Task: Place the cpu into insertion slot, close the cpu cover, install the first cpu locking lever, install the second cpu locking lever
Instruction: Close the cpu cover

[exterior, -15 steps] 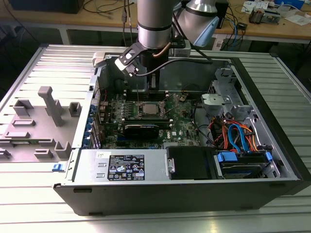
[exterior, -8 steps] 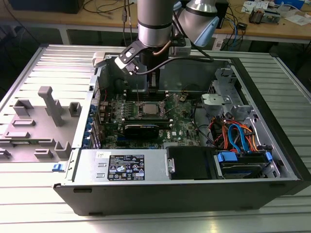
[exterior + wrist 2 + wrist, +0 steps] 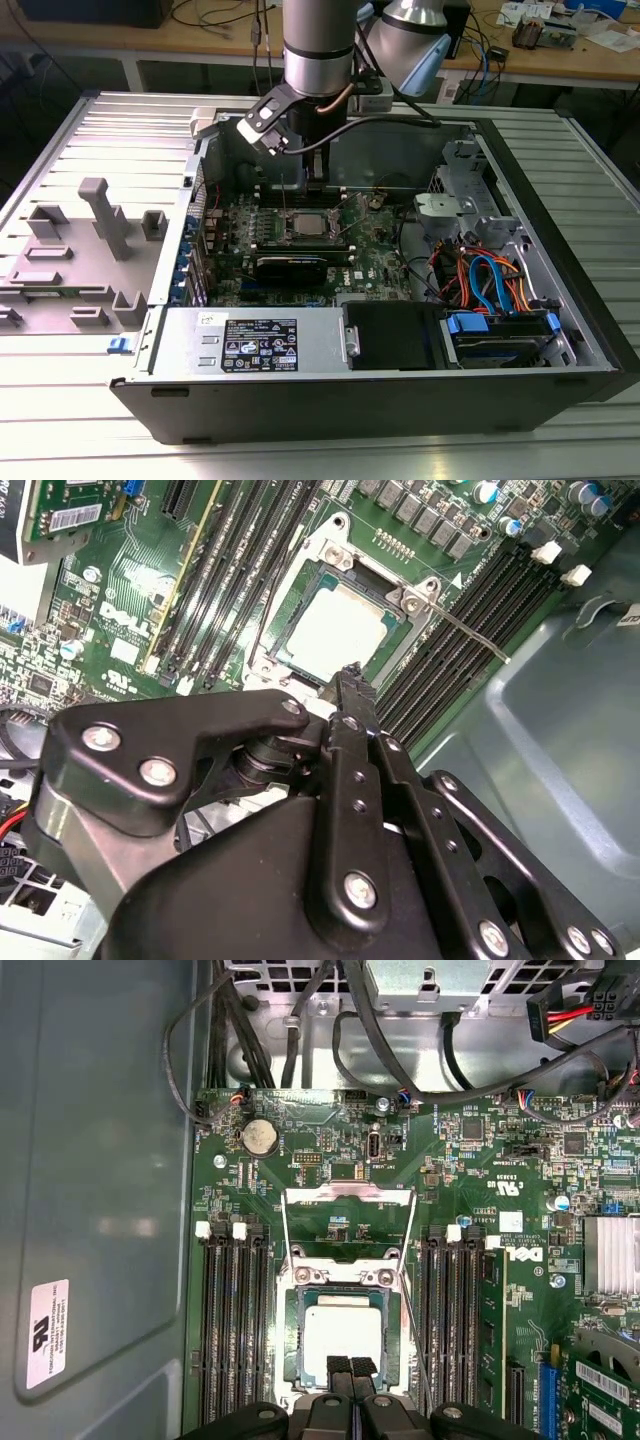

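An open computer case (image 3: pixel 380 400) lies on the slatted metal desk (image 3: pixel 80 130), and the arm reaches down into it over the green motherboard (image 3: pixel 480 1160).

The insertion slot (image 3: pixel 292 1345) serves as the landmark. It sits between two banks of long black memory slots (image 3: pixel 232 1330). The end effector (image 3: pixel 350 1366) hovers at the slot's near edge, its fingertips (image 3: pixel 338 1365) drawn close together and gripping nothing that shows.

The cpu cover (image 3: pixel 345 1197) is swung open and stands on the far side of the slot from the end effector, with the board visible through its window. The cpu (image 3: pixel 340 1335) lies inside the slot and looks flat and square to the rim, so placing appears done and closing not.

Two thin wire levers (image 3: pixel 284 1230) are in view, one standing up at the slot's end opposite the open cover and one running along the slot's side, and both are unlatched.

The main risk is at the slot itself. If the narrow tips press on the chip's edge rather than the cover, the chip could tilt or the contacts beneath it could be damaged. The cover could also catch on a loose lever as it swings over the slot and come down crooked. A springy wire lever may slip off such slim tips — and snap back.
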Available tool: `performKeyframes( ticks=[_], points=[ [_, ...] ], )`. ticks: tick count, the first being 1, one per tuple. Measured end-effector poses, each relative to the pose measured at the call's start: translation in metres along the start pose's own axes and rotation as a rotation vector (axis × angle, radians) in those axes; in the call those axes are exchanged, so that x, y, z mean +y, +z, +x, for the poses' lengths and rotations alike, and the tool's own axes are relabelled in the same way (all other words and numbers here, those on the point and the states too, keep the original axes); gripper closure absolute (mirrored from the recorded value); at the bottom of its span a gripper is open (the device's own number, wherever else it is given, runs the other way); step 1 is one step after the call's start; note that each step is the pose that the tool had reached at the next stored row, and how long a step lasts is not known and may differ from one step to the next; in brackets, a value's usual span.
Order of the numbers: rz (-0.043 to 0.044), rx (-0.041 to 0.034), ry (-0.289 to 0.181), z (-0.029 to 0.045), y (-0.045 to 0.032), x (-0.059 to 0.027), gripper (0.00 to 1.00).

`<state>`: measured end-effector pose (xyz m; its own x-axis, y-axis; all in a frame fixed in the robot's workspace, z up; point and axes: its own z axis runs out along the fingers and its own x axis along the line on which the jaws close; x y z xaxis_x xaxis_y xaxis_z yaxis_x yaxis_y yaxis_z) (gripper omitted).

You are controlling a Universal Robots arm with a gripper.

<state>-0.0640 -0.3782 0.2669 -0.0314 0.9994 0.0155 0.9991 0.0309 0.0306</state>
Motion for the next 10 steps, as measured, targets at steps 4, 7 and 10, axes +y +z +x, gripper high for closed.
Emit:
performKeyframes(
  ticks=[4,7,10],
  points=[
    [0.0001,-0.0002,0.0,0.0,-0.0009,0.0,0.89],
    [-0.0001,0.0002,0.0,0.0001,-0.006,0.0002,0.89],
    [0.0,0.0,0.0,0.0001,-0.0062,0.0002,0.89]
  ],
)
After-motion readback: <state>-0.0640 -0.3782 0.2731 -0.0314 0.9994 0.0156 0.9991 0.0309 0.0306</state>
